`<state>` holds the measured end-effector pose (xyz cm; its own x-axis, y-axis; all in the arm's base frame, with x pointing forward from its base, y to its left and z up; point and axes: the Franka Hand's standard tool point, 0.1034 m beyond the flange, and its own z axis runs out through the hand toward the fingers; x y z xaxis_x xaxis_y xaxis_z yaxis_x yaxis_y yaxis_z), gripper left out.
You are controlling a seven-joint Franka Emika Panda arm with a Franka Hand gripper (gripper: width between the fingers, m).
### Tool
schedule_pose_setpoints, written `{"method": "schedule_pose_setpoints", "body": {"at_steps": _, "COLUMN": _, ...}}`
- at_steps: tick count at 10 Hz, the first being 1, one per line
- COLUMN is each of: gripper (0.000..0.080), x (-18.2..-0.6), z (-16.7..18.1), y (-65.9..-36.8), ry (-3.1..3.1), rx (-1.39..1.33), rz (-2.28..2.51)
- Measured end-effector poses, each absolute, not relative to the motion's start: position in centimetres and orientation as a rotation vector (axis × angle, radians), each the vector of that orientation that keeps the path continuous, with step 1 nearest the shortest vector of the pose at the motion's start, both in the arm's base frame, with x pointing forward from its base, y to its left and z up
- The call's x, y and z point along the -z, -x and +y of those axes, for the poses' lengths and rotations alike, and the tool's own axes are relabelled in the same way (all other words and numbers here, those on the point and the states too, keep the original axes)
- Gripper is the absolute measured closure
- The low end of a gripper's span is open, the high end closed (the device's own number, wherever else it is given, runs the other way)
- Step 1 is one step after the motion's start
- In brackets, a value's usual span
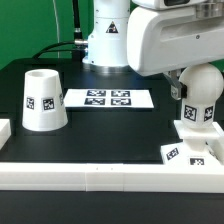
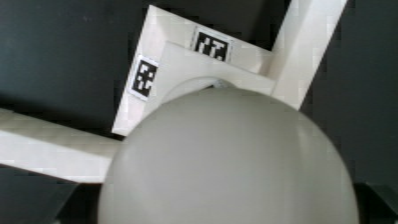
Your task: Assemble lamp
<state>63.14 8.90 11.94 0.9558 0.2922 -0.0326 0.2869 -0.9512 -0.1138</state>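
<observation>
The round-topped white bulb (image 1: 201, 97) stands upright on the low square base (image 1: 187, 150) at the exterior view's right, near the front rail. My gripper (image 1: 186, 88) comes down from above and is shut on the bulb. In the wrist view the bulb (image 2: 222, 150) fills most of the picture between my dark fingers, and my gripper (image 2: 217, 208) grips its sides. The base (image 2: 178, 62) with its tags shows beneath it. The tapered shade (image 1: 43, 100) stands mouth down at the exterior view's left, apart from the gripper.
The marker board (image 1: 108, 98) lies flat at mid-table in front of the robot's body (image 1: 106, 40). A white rail (image 1: 100, 172) runs along the front edge, and it also shows in the wrist view (image 2: 311, 45) beside the base.
</observation>
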Motion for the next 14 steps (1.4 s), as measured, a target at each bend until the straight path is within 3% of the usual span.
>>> {"method": "schedule_pose_setpoints", "body": {"at_steps": 2, "gripper": 0.0223, "x": -11.94, "z": 8.92, "y": -63.14, "ry": 3.009, "rx": -0.078, "rz": -0.378}}
{"method": "schedule_pose_setpoints", "body": {"at_steps": 9, "gripper": 0.0222, "x": -11.82, "z": 8.68, "y": -63.14, "ry": 2.898, "rx": -0.141, "rz": 0.889}}
{"method": "schedule_pose_setpoints", "body": {"at_steps": 14, "gripper": 0.0222, "x": -11.84, "z": 8.77, "y": -63.14, "ry": 2.772, "rx": -0.164, "rz": 1.237}}
